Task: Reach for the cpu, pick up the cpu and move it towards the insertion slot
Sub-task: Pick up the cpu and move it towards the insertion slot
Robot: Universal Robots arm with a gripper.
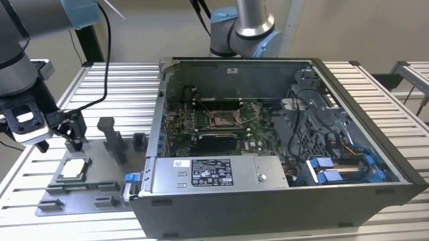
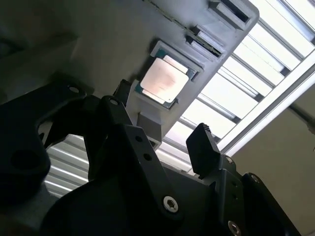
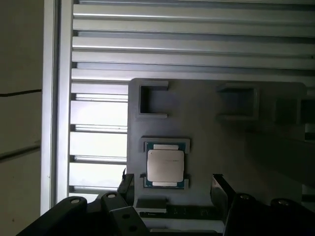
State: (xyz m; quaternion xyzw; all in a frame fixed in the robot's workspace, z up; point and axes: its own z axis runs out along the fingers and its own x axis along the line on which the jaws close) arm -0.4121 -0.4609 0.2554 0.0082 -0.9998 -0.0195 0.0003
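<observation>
At the exterior view's left, the tool (image 1: 57, 134) is hovering over the grey fixture (image 1: 80, 198) on the bench (image 1: 20, 170). Its fingers are standing apart and gripping nothing. Just below it, at the lower left, the cpu (image 1: 74, 168) is lying flat in its nest, not yet lifted. In both wrist views the cpu (image 3: 166, 165) (image 2: 164, 81) is showing between the spread fingers (image 3: 126, 184) (image 2: 202, 142), with clear space around it.

I judge the reach to be nearly done, with the pick-up and the carry both left to do.

Toward the centre of the exterior view, the slot (image 1: 223, 119) is sitting inside the open case (image 1: 268, 201), well apart from the cpu.

How far the fingertips are hanging above the cpu is hard to tell. In the exterior view the tool's dark parts are blending with the fixture's posts, and the slot's inner details are too small to make out.
</observation>
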